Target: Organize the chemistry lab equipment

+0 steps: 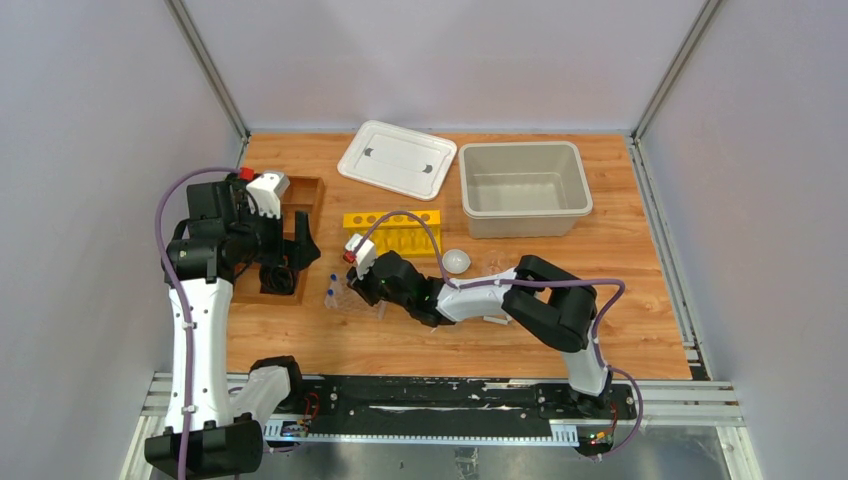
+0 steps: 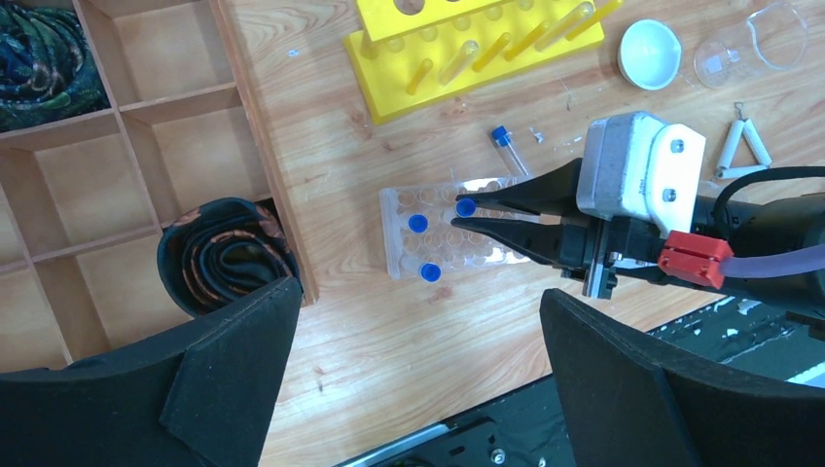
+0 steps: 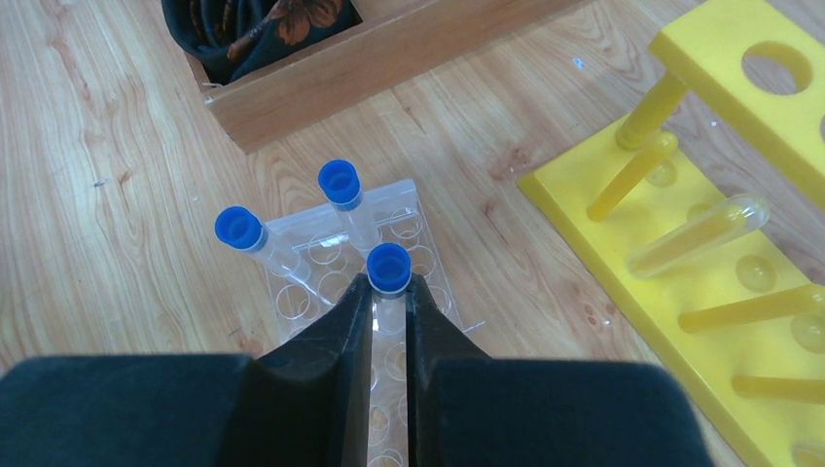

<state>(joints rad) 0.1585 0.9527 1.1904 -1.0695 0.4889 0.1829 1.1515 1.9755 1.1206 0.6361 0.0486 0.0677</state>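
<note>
Wood-grain tabletop (image 1: 620, 300) carries everything; places below are given from the clear plastic rack (image 3: 413, 229), a low see-through block of round wells near the middle of the table. Beyond it and to the right stands one beige bin (image 1: 520, 190), with its white lid (image 1: 397, 158) lying apart. Close on the rack's left is one wooden compartment box (image 2: 146, 146) holding two dark cloth rolls (image 2: 219, 258). Just beyond the rack stands one yellow test-tube stand (image 2: 467, 58).

The left gripper (image 2: 418, 292) hangs above the wooden compartment box, its fingers spread wide. The right gripper (image 3: 389, 284) reaches in from the right, pinching the pinched tube (image 3: 388, 268) just under its cap, over a well.

One glass beaker (image 2: 754, 44), cut off by the frame edge, and one white dome-shaped dish (image 2: 650, 53) sit to the right of the rack; one small white triangle (image 2: 744, 146) lies past the right wrist.

Blue-capped tubes — four counted: two rack tubes (image 3: 339, 181) stand upright, the third is the pinched one, and a loose tube (image 2: 504, 146) lies between rack and yellow stand.
</note>
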